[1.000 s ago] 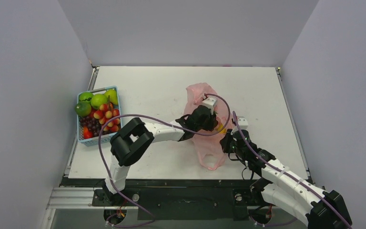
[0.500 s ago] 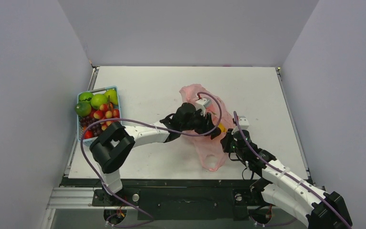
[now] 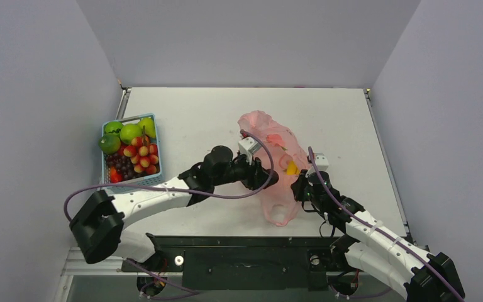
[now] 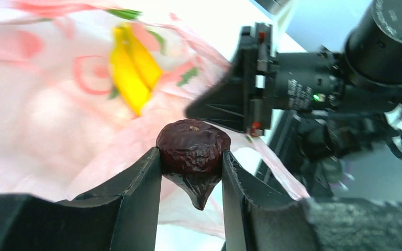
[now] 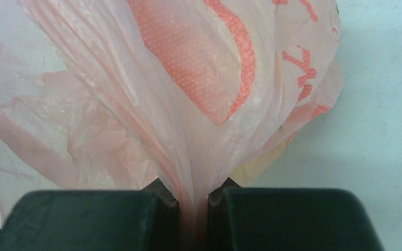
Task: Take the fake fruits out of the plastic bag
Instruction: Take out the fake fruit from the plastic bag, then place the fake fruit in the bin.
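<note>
- The basket [image 3: 105, 160], far left, is crowded with fruit. Anything you release from height there may bounce or roll out.
- The left gripper [image 4: 191, 157] has its fingers pinching a dark fruit [image 4: 192, 144] by its sides, well above the bag [image 4: 57, 115]. The hold looks narrow, so a fast swing could pop it loose.
- The bananas [image 4: 131, 73] lie inside the bag and show through the film. Loose film could snag your fingers when you reach in.
- The right gripper [image 5: 192, 201] has its fingers pressed together on a fold of bag. If that fold slips, the mouth collapses.
</note>
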Controlling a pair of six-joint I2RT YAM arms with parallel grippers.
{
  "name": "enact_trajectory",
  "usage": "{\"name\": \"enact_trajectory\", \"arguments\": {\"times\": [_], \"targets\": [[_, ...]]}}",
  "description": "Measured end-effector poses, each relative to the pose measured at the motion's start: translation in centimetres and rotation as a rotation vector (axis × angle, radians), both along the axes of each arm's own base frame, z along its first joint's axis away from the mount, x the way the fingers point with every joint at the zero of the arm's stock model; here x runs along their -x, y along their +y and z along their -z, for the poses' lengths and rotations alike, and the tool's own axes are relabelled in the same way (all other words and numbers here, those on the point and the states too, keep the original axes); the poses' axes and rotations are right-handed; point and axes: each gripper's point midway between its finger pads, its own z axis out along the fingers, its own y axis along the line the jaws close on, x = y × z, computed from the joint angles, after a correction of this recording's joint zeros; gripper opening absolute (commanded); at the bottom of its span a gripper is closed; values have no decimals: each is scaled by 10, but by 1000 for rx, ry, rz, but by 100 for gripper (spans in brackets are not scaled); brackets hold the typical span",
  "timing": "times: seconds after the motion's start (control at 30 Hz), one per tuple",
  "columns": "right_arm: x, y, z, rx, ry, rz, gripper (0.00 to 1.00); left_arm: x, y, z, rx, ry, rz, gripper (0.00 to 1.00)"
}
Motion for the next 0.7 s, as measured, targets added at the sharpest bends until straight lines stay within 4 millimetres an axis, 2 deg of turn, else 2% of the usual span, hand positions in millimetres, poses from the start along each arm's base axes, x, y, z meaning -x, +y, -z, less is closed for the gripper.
{"name": "enact_trajectory", "arguments": {"times": [0.07,0.17,0.27,0.4,0.6,0.67,0.7], "targets": [[0,0,0,1,1,0,0,-12,19,-7,-45,-73,-157,0],[0,0,2,5,8,-1,0,-21,49,-20,-107,-167,-351,0],[1,0,5,10,17,-1,0,-29,96,-25,-168,-212,-547,0],[1,0,5,11,17,-1,0,-39,179,-21,-271,-201,-828,0],[1,0,5,11,18,-1,0,-48,338,-9,-452,-76,-1312,0],[1,0,6,12,20,-1,0,-48,386,-3,-507,-4,-1459,0],[1,0,6,13,20,-1,0,-48,403,0,-525,29,-1514,0]]}}
